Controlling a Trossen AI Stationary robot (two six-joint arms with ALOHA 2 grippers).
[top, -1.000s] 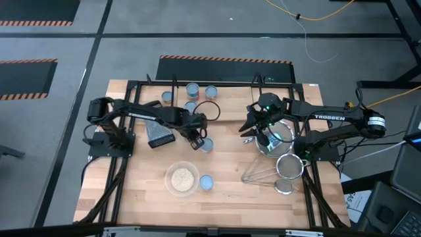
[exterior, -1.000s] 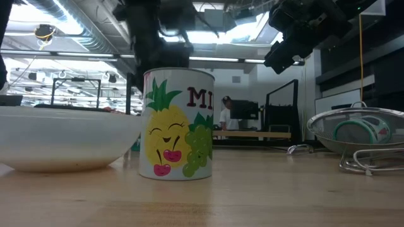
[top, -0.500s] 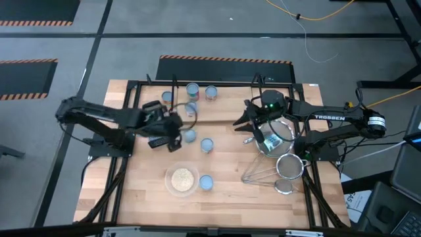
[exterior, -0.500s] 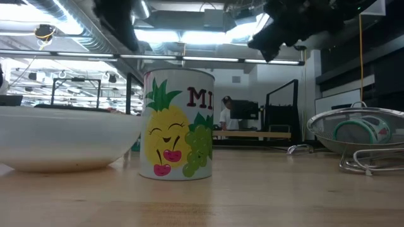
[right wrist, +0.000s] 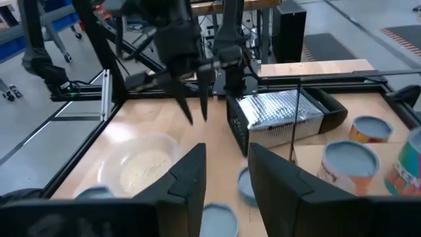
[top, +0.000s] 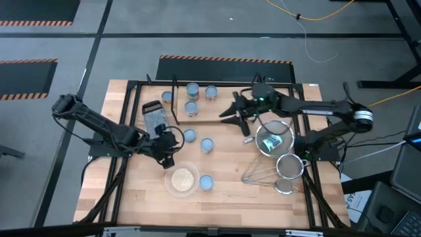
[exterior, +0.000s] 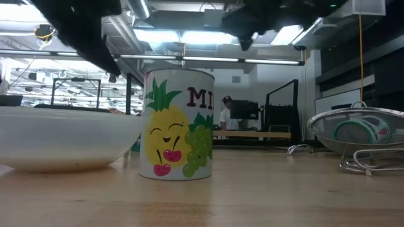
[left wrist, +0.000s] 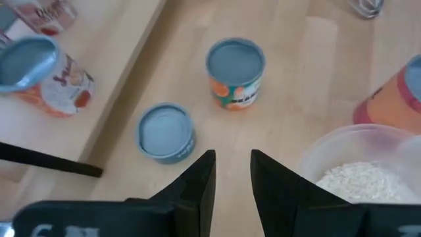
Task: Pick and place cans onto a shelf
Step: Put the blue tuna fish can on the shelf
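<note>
Hovering empty and narrowly parted, the left hand [top: 169, 158] draws back from a blue-topped tin can [left wrist: 164, 131]; right hand [top: 231, 113], likewise parted, moves by the light-wood shelf [top: 217, 108].

Taking the tabletop [top: 223, 191] in the high view as a clock face, the shelf [top: 217, 110] lies toward twelve with three cans [top: 192, 89] on it. Two more cans [top: 206, 145] stand near centre. The bowl [top: 181, 178] sits at about seven, one can [top: 206, 183] just beside it at its three. The strainers [top: 275, 141] lie around four.
</note>
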